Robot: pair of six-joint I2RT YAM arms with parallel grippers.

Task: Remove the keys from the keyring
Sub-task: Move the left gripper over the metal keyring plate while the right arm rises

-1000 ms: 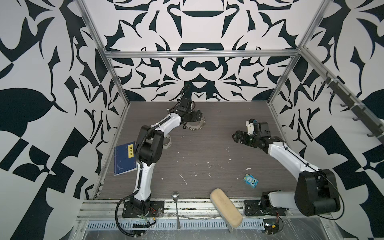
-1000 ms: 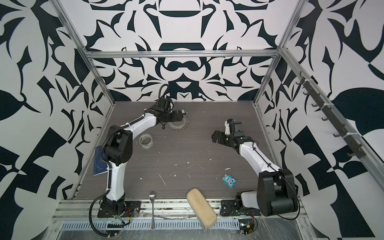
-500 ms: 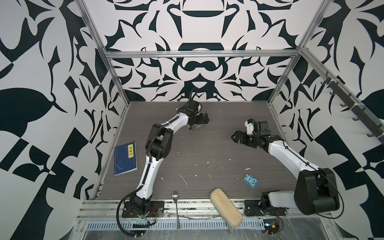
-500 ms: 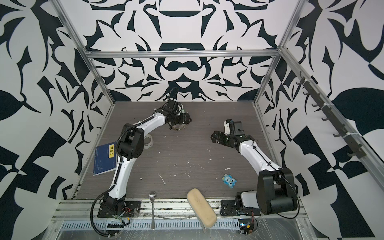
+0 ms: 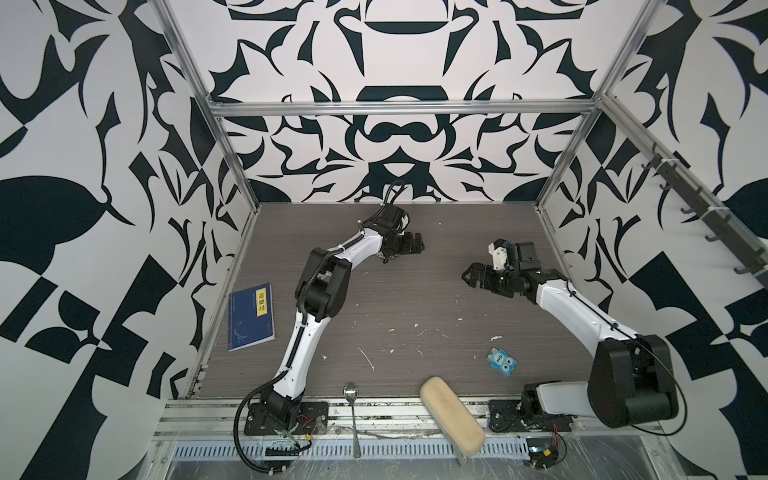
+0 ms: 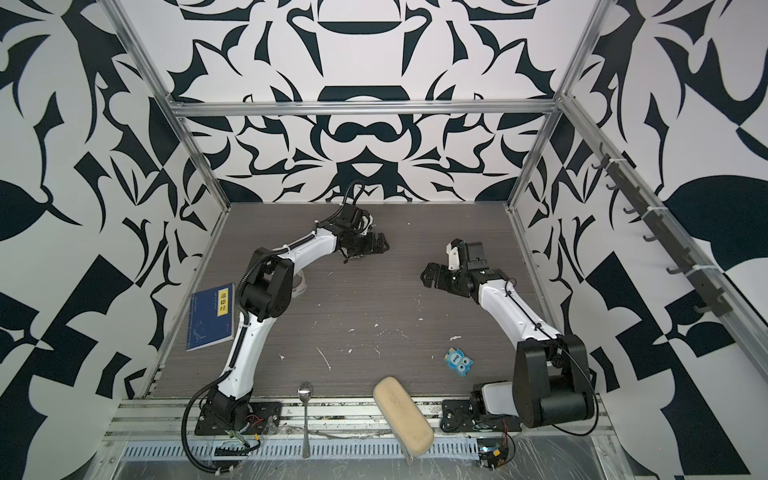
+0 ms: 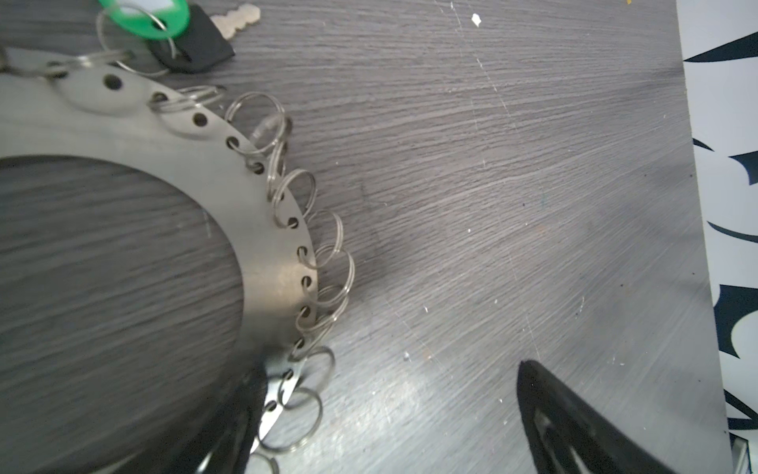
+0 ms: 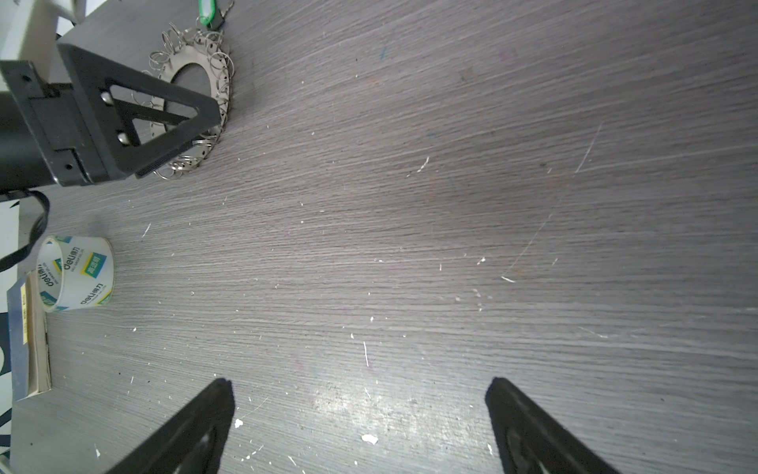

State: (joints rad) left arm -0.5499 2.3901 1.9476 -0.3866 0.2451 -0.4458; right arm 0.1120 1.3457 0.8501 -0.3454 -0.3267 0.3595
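The grey wood-grain tabletop (image 5: 415, 299) was scuffed and flecked with white specks. It sat inside a booth of bold black-and-white patterned walls (image 5: 395, 62) braced by aluminium frame bars (image 5: 399, 107). A blue book with a yellow label (image 5: 251, 318) lay by the left wall. A metal spoon (image 5: 351, 392), a tan oblong pad (image 5: 451, 409) and a small blue packet (image 5: 502, 361) lay toward the front edge. A clear printed tape roll (image 8: 76, 273) stood near the book.

The left arm reached far back across the table, bent sharply at its elbow. The left gripper (image 7: 402, 427) hung low with its jaws spread wide and gripped nothing. One finger (image 7: 229, 422) lay over the rim of the flat silvery keyring plate fringed with small wire loops (image 7: 266, 230), the other over bare wood. Whether it touched the plate could not be told.

At the keyring's far side lay a green plastic key tag (image 7: 164, 18) and a black-headed key (image 7: 197, 41), both on a loop.

The right arm stretched in from its side. The right gripper (image 8: 361, 431) gaped empty over bare wood, well apart from the keyring.
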